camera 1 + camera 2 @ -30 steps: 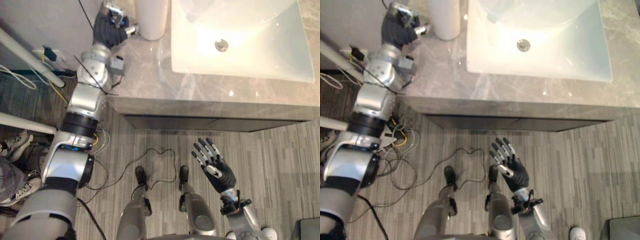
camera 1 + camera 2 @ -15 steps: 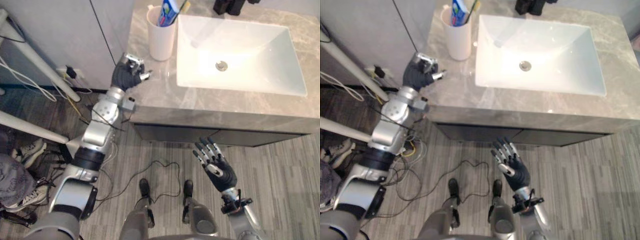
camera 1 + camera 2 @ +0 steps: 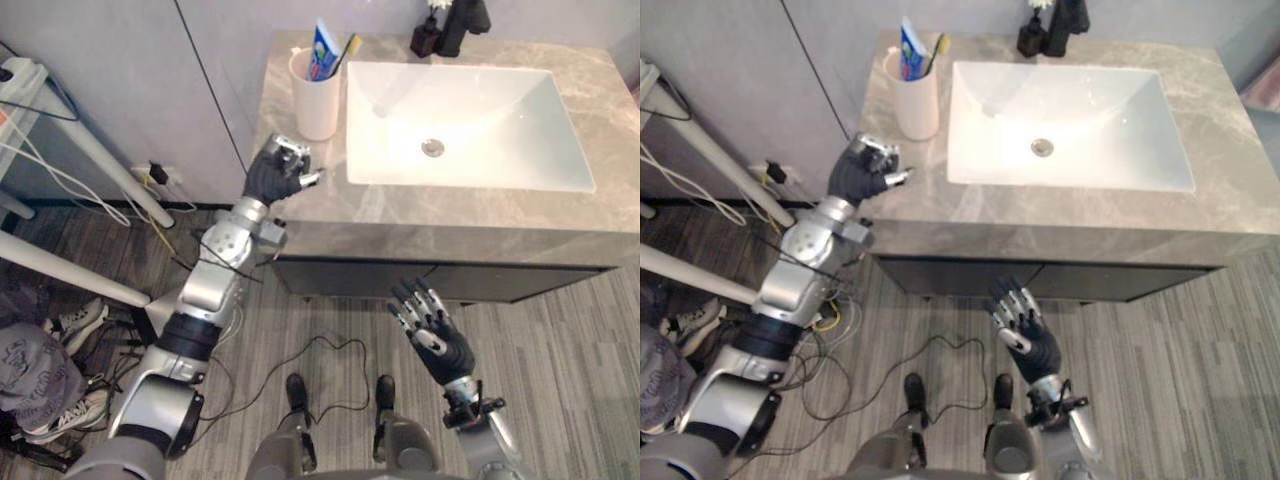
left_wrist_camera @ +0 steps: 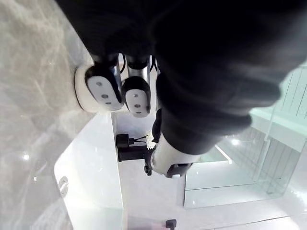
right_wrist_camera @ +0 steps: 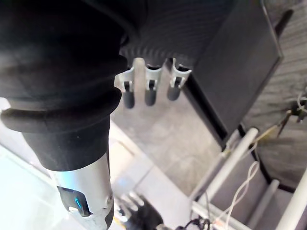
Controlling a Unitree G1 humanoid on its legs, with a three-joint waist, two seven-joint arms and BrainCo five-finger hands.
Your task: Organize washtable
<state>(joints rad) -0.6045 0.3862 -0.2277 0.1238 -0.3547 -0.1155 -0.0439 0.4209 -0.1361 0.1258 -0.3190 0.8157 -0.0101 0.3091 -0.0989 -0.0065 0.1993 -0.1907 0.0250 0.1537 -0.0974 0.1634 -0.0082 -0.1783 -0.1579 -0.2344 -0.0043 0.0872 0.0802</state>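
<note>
**Left hand backs away from the cup; washtable looks tidy**

The left hand [image 3: 278,172] now hovers over the front left corner of the washtable [image 3: 330,215]. A second ago it was up beside the white cup [image 3: 315,92], so it has drawn back toward the front edge but is still close to the cup. The whole view has also shifted, which is the camera moving, not the things. The hand's fingers [image 4: 103,88] are curled in loosely, with nothing between them and the thumb.

The cup stands upright at the back left corner, just left of the sink [image 3: 470,120]. It holds a toothpaste tube [image 3: 322,48] and a toothbrush [image 3: 346,47]. A black faucet [image 3: 463,18] and a small dark bottle [image 3: 425,40] stand along the back edge behind the sink.

The right hand [image 3: 432,328] hangs low in front of the washtable over the floor, fingers spread and empty, much as before.

An empty, retreating left hand suggests the cup is placed. No loose item lies on the top, so the tidying is probably at or near its end.
</note>
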